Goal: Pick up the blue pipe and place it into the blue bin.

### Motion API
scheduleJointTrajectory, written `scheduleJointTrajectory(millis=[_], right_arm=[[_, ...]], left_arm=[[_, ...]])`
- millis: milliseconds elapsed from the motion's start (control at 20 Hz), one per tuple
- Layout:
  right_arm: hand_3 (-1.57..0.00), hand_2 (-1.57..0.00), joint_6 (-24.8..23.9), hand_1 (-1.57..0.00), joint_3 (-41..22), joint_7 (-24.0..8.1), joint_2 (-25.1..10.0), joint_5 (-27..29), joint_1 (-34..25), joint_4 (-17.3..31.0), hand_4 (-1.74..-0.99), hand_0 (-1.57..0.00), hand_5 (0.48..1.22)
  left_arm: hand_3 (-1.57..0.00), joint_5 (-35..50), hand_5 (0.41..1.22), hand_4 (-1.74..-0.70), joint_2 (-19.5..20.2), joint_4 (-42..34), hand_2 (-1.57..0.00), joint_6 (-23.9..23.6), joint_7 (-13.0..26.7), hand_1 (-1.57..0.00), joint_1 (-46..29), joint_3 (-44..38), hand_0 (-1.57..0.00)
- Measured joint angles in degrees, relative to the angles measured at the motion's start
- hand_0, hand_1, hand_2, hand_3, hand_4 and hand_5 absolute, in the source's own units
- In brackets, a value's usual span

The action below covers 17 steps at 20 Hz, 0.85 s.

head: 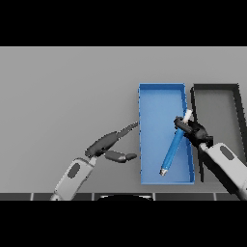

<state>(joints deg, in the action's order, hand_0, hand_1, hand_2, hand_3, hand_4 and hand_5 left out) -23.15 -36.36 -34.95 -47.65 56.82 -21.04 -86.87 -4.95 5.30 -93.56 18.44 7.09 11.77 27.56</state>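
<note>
Right hand (193, 131) gripping blue pipe (172, 153) with curled fingers, holding it tilted over blue bin (153, 96); left hand (107, 144) resting on table (67, 96), fingers extended.

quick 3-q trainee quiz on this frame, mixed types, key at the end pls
1. True or false: the right hand is curled round the blue pipe.
2. Where is the pipe now? A) flat on the bare table left of the bins B) over the blue bin, tilted, its white tip toward the far side C) inside the dark bin
3. Fill in: the left hand rests with fingers straight, just ____ of the blue bin, holding nothing.

Key: 1 true; 2 B; 3 left
</note>
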Motion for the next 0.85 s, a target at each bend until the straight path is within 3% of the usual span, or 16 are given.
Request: scheduleJointTrajectory(millis=[200,300,350,550,650,850], right_arm=[[-0.04,-0.06,1.01,-0.07,-4.11,0.09,-1.09,-2.53,-2.36,1.32,-1.131,-0.07,0.829],[-0.03,-0.08,0.53,-0.18,-4.95,0.00,-1.08,-3.47,-2.38,1.07,-1.144,-0.38,0.792],[-0.02,-0.07,0.58,-0.15,-5.02,0.22,-0.91,-3.53,-2.24,1.39,-1.152,-0.30,0.778],[-0.01,-0.03,2.62,-0.06,-4.22,1.39,-1.59,-2.54,-1.59,1.27,-1.154,-0.12,0.809],[0.00,-0.02,2.18,-0.10,-3.71,2.76,-0.90,-1.98,-1.22,1.08,-1.152,-0.21,0.804],[0.00,-0.02,2.37,-0.10,-4.67,2.22,-0.94,-2.95,-1.46,1.03,-1.152,-0.21,0.798]], left_arm=[[0.00,-0.04,0.480,-0.88,0.45,0.23,0.00,0.25,-0.76,0.00,-0.54,-0.05,0.00],[0.00,0.11,0.476,-0.88,0.60,0.50,0.00,0.30,-0.66,0.00,-0.17,-0.40,0.00],[0.00,-0.06,0.474,-0.88,0.60,0.48,0.00,0.29,-0.87,0.00,-0.39,-0.21,0.00],[0.00,-0.24,0.476,-0.88,0.10,-0.36,0.00,-0.16,-0.15,0.00,-0.74,0.26,0.00],[0.00,-0.06,0.478,-0.89,0.66,-0.18,0.00,0.11,0.11,0.00,-0.44,-0.19,0.00],[0.00,-0.50,0.480,-0.89,0.22,0.64,0.00,-0.06,-0.50,0.00,-0.55,0.10,0.00]])
